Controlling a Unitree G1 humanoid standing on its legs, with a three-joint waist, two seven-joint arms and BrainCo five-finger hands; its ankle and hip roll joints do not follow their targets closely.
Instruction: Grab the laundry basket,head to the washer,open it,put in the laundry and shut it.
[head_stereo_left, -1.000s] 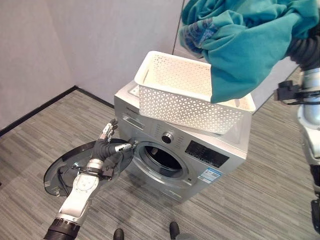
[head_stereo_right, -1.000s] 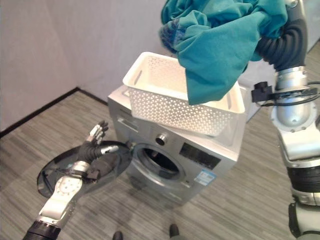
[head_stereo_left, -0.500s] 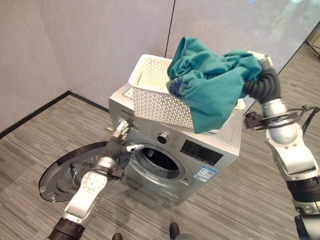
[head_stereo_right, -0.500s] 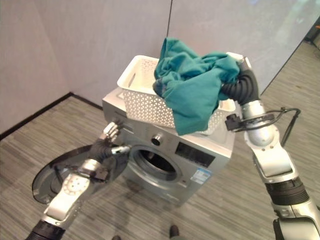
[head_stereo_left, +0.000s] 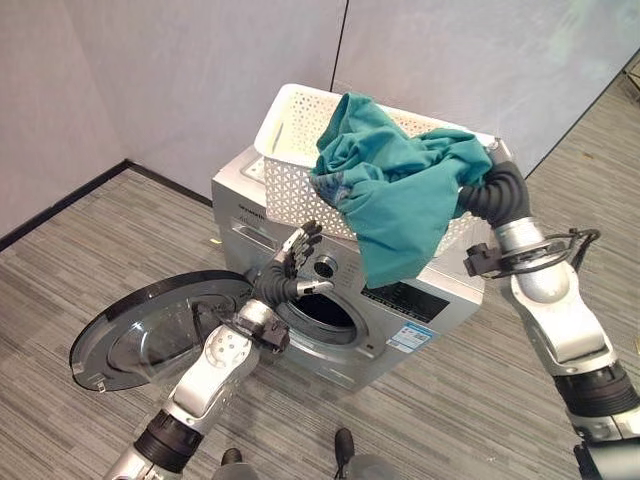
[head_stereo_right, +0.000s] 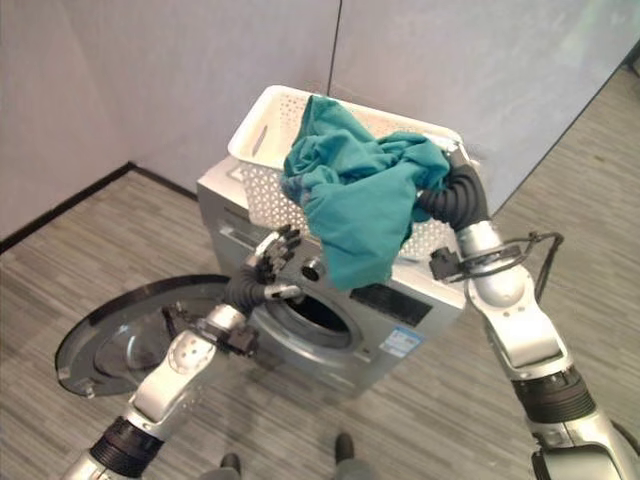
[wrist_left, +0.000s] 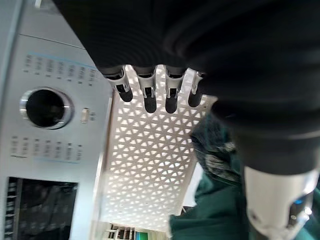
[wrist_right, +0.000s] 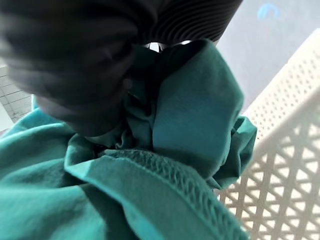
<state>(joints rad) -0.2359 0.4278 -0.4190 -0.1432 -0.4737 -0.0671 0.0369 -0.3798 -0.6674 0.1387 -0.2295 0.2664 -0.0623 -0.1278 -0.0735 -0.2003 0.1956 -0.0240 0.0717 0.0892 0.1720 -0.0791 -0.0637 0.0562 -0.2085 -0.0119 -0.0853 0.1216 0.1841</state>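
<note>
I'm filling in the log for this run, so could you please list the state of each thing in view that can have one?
washer door: swung fully open.
washer drum: open, inside dark.
laundry basket: upright on top of the washer.
teal garment: lifted, held above the basket's front rim.
left hand: open, raised before the washer's panel.
right hand: buried in the teal garment, fingers hidden.

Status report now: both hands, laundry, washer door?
Left robot hand open, in front of the washer. Right robot hand buried in teal laundry, over the basket. Door open, drum mouth unblocked.
</note>
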